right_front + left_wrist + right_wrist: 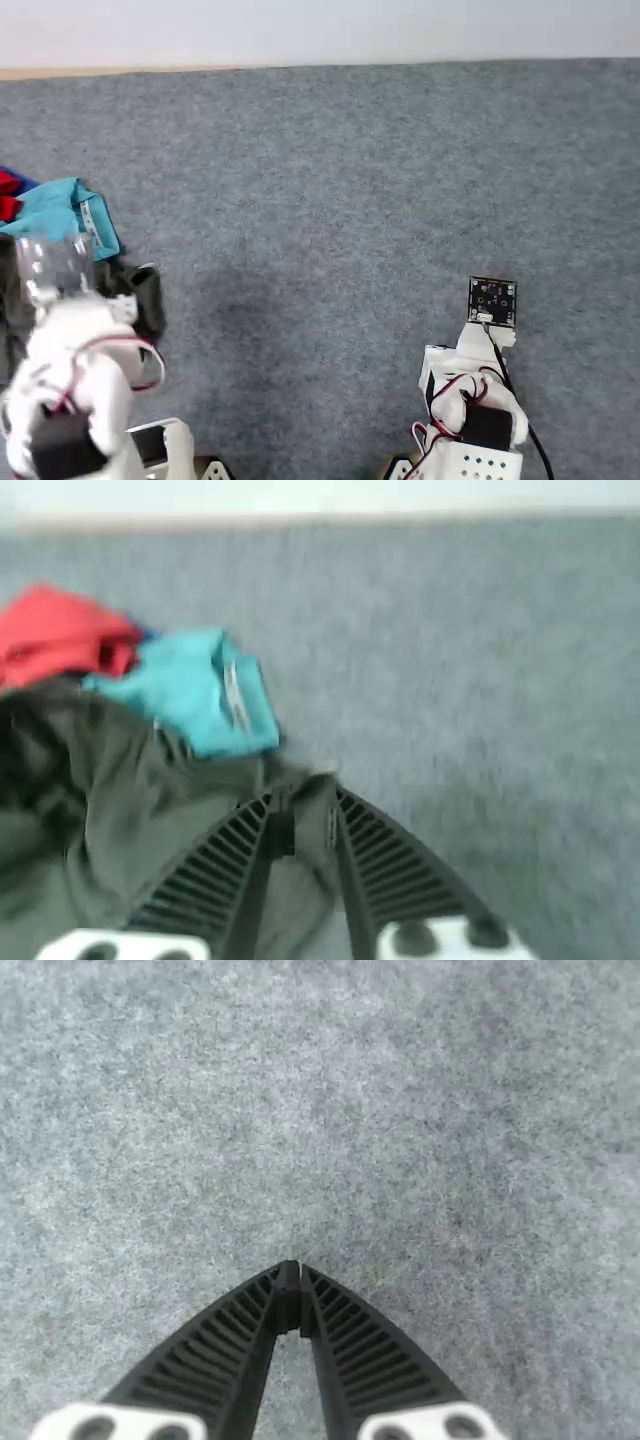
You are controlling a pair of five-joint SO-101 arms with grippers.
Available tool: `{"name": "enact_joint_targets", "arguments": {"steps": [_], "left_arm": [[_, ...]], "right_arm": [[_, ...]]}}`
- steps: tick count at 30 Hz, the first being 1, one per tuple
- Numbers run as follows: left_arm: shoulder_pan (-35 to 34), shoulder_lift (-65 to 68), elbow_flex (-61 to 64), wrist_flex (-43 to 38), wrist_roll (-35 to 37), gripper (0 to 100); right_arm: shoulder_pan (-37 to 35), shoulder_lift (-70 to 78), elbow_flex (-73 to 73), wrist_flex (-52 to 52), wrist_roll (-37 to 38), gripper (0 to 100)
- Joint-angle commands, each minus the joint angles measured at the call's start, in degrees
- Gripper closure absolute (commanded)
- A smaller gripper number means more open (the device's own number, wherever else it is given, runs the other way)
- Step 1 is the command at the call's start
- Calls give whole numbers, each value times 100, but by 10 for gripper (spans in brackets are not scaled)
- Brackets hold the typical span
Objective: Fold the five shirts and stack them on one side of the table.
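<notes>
Left gripper (303,802): black ribbed fingers slightly open, tips holding nothing, well above the dark olive shirt (100,810). That shirt lies crumpled directly under and beside the gripper, spreading toward the table's left edge.

Teal shirt (195,695): bunched, just beyond the olive one on the far side of the gripper and touching it, with a pale label showing on its upper surface.

Red shirt (55,640): crumpled, touching the teal shirt on the side away from the table's middle, at the left edge in the high view. All three garments are unfolded and form one heap at the left side of the table.

Left arm (80,380): white, with red and white wires looped over it, reaching from the near left corner forward over the heap, with its gripper end above the olive cloth.

Right gripper (293,1278): fingers closed tip to tip, nothing between them, pointing down at bare grey felt (300,1110).

Right arm (470,410): at the near right of the table, folded close to its base, small black wrist camera (492,300) facing down, well apart from the shirts.

Grey felt: covers the table to its far edge.
</notes>
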Motion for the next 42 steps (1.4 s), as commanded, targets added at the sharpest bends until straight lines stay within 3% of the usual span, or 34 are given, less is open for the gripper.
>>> {"name": "enact_joint_targets", "arguments": {"steps": [1, 8, 12, 18, 26, 33, 42], "left_arm": [[-79, 1433, -1657, 1125, -18, 924], [-536, 2725, -3099, 1415, -79, 923], [-853, 3341, -3196, 1415, -844, 924], [-1354, 4193, -3257, 1415, -1407, 924], [-1837, 4615, -3653, 1389, -1591, 927], [-2593, 4615, -3697, 949, -1618, 927], [-3622, 5231, -3723, 26, -2681, 927]], "right_arm": [[40, -22, 88, 31, 0, 987], [31, -22, 88, 31, -9, 987], [31, -31, 88, 31, -9, 987], [22, -31, 88, 22, -26, 987], [22, -31, 88, 22, -35, 985], [22, -22, 88, 22, -35, 987], [22, 4, 88, 22, -35, 987]]}}
